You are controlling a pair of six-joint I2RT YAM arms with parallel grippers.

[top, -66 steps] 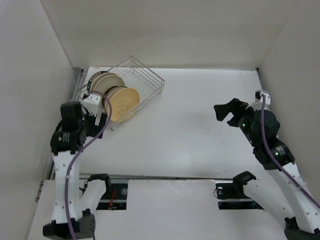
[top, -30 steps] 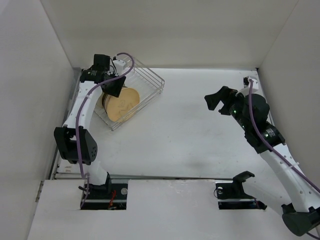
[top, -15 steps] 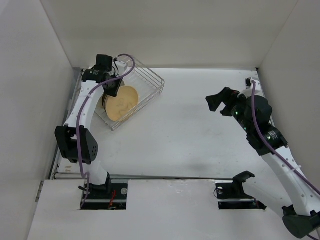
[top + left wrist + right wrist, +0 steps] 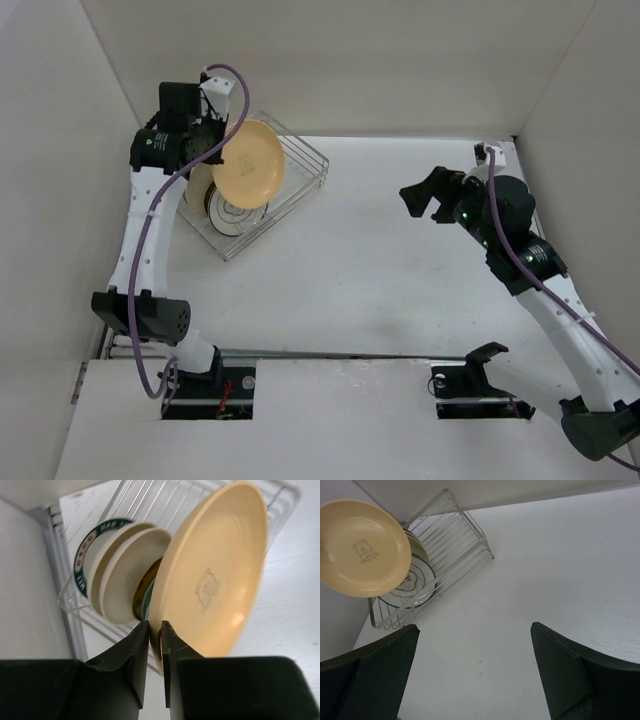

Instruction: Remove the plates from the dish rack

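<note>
Left gripper [image 4: 155, 626] is clamped on the bottom rim of the round yellow-orange plate [image 4: 212, 580], holding it on edge up above the silvery wire dish rack [image 4: 303, 155] in the table's far-left corner. Down in the rack stand a cream plate [image 4: 125, 577], a white teal-rimmed plate [image 4: 82, 562] (lettering round its rim) and a smaller dark plate [image 4: 142, 587] tucked in front. Right gripper [image 4: 474, 627] hangs well apart over the white table [image 4: 380, 270], its fingers spread wide.

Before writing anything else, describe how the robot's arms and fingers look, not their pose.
The left arm and right arm share white tubular links with black joint housings. A purple cable runs along each. The fingers are black, flat and blocky. A green light glows near the right wrist.
</note>
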